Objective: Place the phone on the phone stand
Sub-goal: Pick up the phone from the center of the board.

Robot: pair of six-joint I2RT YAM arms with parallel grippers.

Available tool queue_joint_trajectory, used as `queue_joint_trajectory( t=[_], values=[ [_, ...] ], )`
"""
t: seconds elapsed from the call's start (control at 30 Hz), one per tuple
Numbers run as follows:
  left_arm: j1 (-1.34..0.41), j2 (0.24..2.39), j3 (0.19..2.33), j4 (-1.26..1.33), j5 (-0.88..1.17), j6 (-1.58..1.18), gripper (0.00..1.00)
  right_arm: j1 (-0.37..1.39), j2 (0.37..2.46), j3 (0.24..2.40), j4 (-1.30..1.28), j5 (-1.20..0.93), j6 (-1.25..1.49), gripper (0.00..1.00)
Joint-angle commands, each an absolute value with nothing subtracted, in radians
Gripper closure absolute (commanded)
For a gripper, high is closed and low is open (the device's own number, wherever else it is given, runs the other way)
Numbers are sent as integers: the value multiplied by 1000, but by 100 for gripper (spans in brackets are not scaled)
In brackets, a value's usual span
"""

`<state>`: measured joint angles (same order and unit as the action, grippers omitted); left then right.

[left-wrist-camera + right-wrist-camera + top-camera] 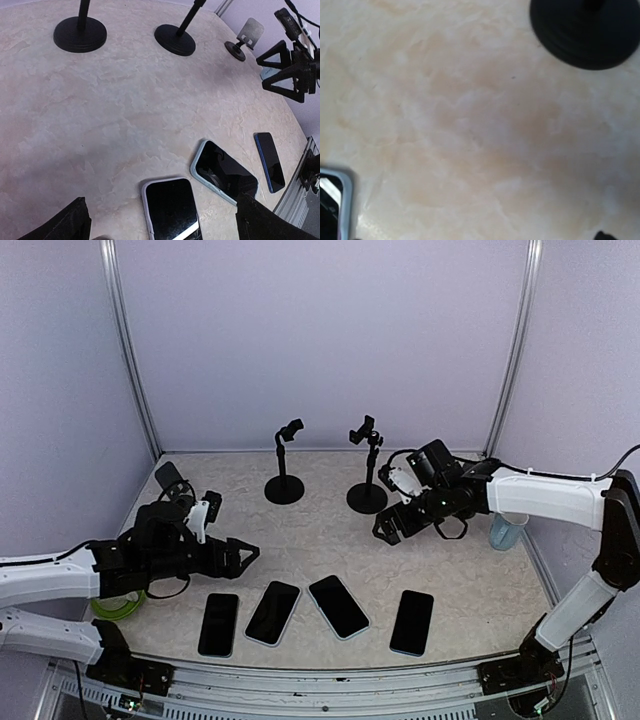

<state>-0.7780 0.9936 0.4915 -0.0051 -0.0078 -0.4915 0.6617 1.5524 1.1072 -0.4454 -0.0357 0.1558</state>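
Note:
Four dark phones lie in a row near the table's front: one in a pale case (218, 624), a second (273, 612), a third (338, 606) and a blue-edged one (411, 621). Two tall black phone stands (285, 465) (367, 468) stand at the back, both bare. My left gripper (246, 556) is open and empty, hovering low above the left phones; its wrist view shows the second phone (170, 207) between its fingers (67, 225). My right gripper (385, 530) is open and empty beside the right stand's base (585, 32); its fingers barely show in its wrist view.
A small tilted holder (170, 478) stands at the back left, another small holder (246, 36) near the right arm. A translucent blue cup (508, 530) is at the right edge. A green roll (118, 608) lies under the left arm. Metal posts frame the back wall.

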Motion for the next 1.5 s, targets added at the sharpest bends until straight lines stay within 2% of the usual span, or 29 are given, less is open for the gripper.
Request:
queue_joint_trajectory(
  t=[0.0,0.2,0.43,0.8,1.47],
  values=[
    [-856,1042,489,-52,-26,-500,1,681,1576,1107,-451,-6,166,0],
    [-977,1126,522,-131,-154,-544,1,681,1581,1103,-437,-9,164,0],
    [-1069,1229,569,-163,-222,-605,1,681,1602,1101,-436,-7,161,0],
    [-1199,1457,745,-350,-300,-661,1,681,1589,1079,-433,6,156,0],
    [-1233,1570,755,-345,-285,-723,1,681,1559,1042,-417,0,148,0]
  ],
)
